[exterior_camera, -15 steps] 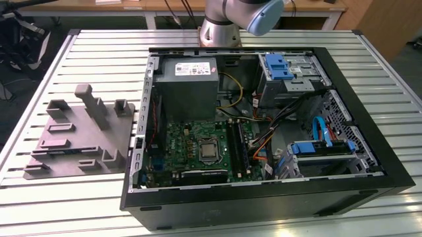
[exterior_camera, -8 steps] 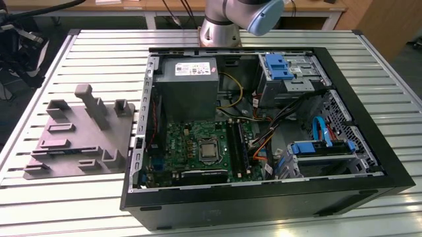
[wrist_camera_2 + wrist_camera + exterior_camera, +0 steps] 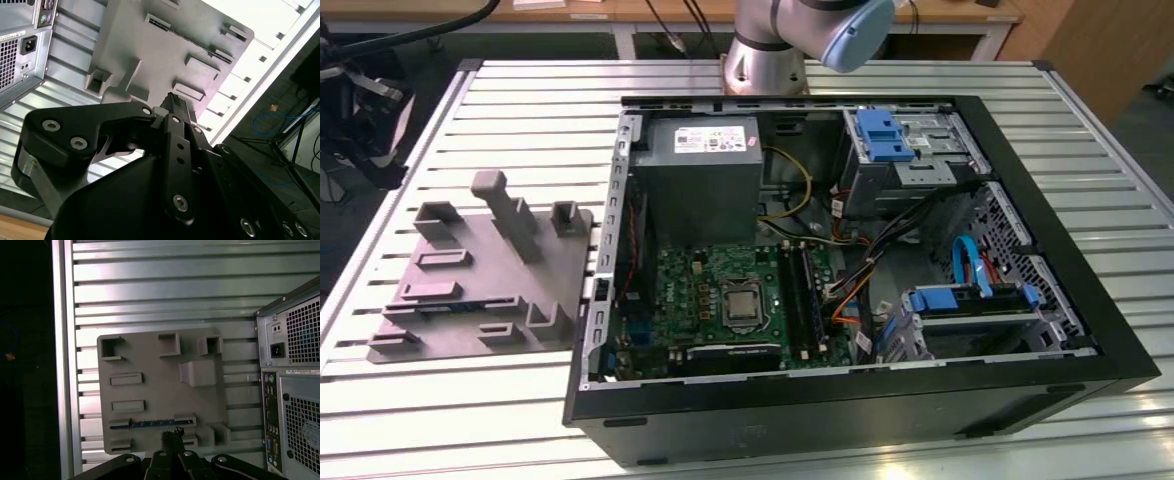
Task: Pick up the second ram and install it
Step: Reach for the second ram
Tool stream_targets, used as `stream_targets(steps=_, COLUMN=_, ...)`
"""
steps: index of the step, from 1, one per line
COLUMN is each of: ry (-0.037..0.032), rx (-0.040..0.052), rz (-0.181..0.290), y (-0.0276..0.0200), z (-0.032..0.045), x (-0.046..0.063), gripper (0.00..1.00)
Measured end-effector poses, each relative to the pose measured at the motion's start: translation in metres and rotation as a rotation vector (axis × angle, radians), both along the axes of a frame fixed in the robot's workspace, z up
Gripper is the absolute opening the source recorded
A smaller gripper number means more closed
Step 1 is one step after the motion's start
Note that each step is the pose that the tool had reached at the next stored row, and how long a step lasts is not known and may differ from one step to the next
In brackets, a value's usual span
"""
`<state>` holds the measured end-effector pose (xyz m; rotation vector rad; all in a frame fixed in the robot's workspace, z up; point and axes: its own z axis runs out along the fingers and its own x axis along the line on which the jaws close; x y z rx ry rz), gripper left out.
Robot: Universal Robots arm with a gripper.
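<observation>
Hovering above grey plastic slotted holder block (image 3: 150, 360) | black two-finger gripper (image 3: 172, 436): fingertips pressed together, holding nothing | long thin dark second ram (image 3: 145, 424): sitting in holder block's long slot, beside open black computer case (image 3: 854, 410)

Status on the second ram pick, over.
Gripper over grey plastic slotted holder block. Long thin dark memory stick in its slot, near gripper tip, not lifted. No obstruction seen.

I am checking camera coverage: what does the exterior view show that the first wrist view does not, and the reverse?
Exterior view: inside the open case, the motherboard and blue drive brackets. First wrist view: the case's rear panel with its power socket, and the gripper. Both: the grey holder block on the slatted table.
</observation>
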<state>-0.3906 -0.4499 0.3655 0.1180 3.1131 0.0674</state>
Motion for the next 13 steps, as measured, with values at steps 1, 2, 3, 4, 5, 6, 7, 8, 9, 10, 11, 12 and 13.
stream_targets(steps=1, ry=0.0001, rx=-0.0001, rz=0.0, y=-0.0006, z=-0.0005, x=-0.0004, gripper=0.11)
stream_targets(steps=2, ry=0.0001, rx=-0.0001, rz=0.0, y=-0.0012, z=-0.001, x=-0.0008, gripper=0.11)
stream_targets(steps=3, ry=0.0002, rx=-0.0002, rz=0.0, y=-0.0019, z=-0.0015, x=-0.0013, gripper=0.11)
stream_targets(steps=4, ry=0.0002, rx=-0.0002, rz=0.0, y=-0.0026, z=-0.0021, x=-0.0018, gripper=0.11)
stream_targets(steps=5, ry=0.0001, rx=-0.0001, rz=0.0, y=-0.0033, z=-0.0026, x=-0.0024, gripper=0.11)
stream_targets(steps=6, ry=0.0001, rx=-0.0001, rz=0.0, y=-0.004, z=-0.0031, x=-0.003, gripper=0.11)
stream_targets(steps=7, ry=0.0001, rx=-0.0001, rz=0.0, y=-0.0047, z=-0.0037, x=-0.0036, gripper=0.11)
stream_targets(steps=8, ry=0.0001, rx=-0.0001, rz=0.0, y=-0.0053, z=-0.0042, x=-0.004, gripper=0.11)
stream_targets(steps=9, ry=0.0001, rx=-0.0001, rz=0.0, y=-0.0059, z=-0.0048, x=-0.0045, gripper=0.11)
stream_targets(steps=10, ry=0.0001, rx=-0.0001, rz=0.0, y=-0.0065, z=-0.0053, x=-0.005, gripper=0.11)
stream_targets(steps=11, ry=0.0001, rx=-0.0002, rz=0.0, y=-0.0071, z=-0.0058, x=-0.0055, gripper=0.11)
stream_targets(steps=12, ry=0.0001, rx=-0.0002, rz=0.0, y=-0.0077, z=-0.0064, x=-0.006, gripper=0.11)
stream_targets(steps=13, ry=0.0001, rx=-0.0002, rz=0.0, y=-0.0084, z=-0.0069, x=-0.0064, gripper=0.11)
